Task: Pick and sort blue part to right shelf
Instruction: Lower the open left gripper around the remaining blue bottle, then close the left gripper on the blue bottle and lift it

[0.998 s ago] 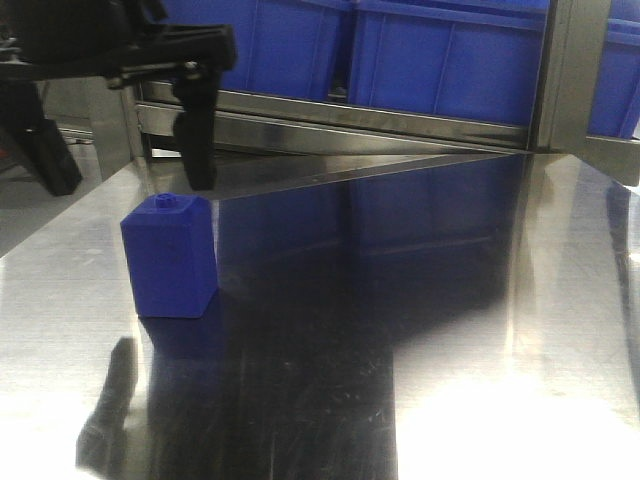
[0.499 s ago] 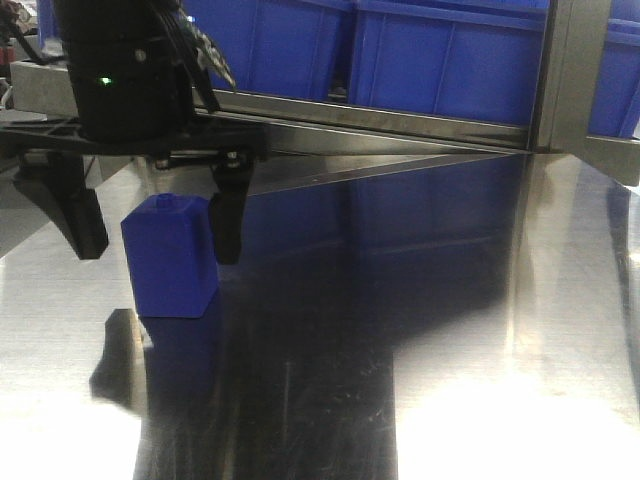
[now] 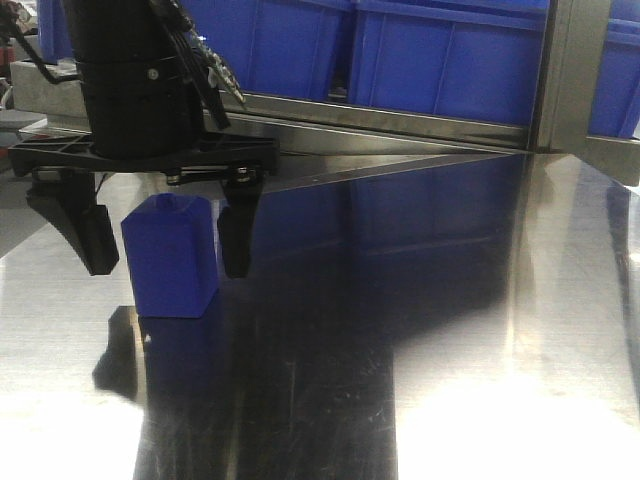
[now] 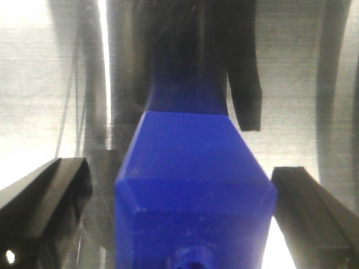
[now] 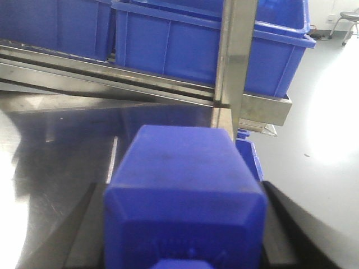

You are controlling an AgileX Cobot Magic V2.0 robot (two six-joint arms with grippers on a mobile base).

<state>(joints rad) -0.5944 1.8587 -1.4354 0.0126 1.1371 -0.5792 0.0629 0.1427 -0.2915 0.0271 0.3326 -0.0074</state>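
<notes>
Table nearest the front cam is polished steel w/ heavy glare, so I trust the wrist cams more for contact.

Next in, my left pincer hangs open astride the squat blue block, one finger each side, neither touching. The left wrist cam shows gaps both sides & the tiny knob on top. The wide spread is there to clear the block's flanks before any squeeze, I'd judge. So it's prob. an item to sort. It stands upright on the table.

The blue part sits in my right pincer, which is closed on it: dark fingers lie along both flanks, body pointing fwd away from the cam. Gripping the flat sides keeps the long body square & stops it swinging, I reckon. Can't tell how high it rides, since the right arm isn't in the front cam.

Beyond it are the steel shelf rail & upright post, w/ blue bins on the shelf. The part faces approx toward that post, which suits a drop-off there. Which bay counts as the right shelf I can't say.
</notes>
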